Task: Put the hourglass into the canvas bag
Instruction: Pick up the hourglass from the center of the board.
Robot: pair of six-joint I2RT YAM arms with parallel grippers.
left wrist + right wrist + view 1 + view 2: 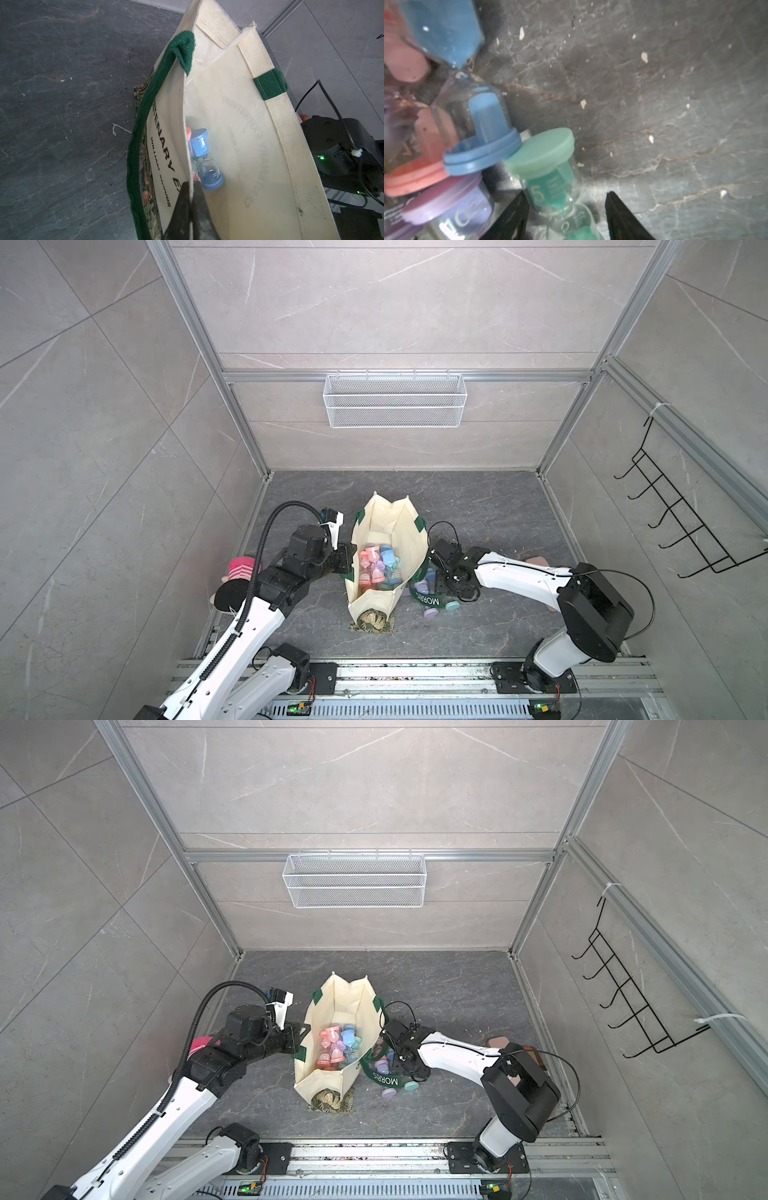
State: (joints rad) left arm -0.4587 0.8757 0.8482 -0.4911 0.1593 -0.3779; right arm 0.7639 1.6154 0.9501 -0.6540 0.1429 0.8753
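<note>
Both arms out. The left arm (257, 614) comes in at the canvas bag's (399, 522) left side, wrist about level. The left tool (189, 185) is pinched closed on that side's rim, one finger inside the bag, one outside. The right arm (519, 576) is stretched low toward the bag's right side, wrist pitched down. The right tool (566, 196) has its jaws parted, tips down near the bag's base.

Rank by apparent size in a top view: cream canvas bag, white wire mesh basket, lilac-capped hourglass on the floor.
1-2. cream canvas bag, white wire mesh basket: near-equal; basket hangs farther back, so unranked.
3. lilac-capped hourglass: smallest.
</note>
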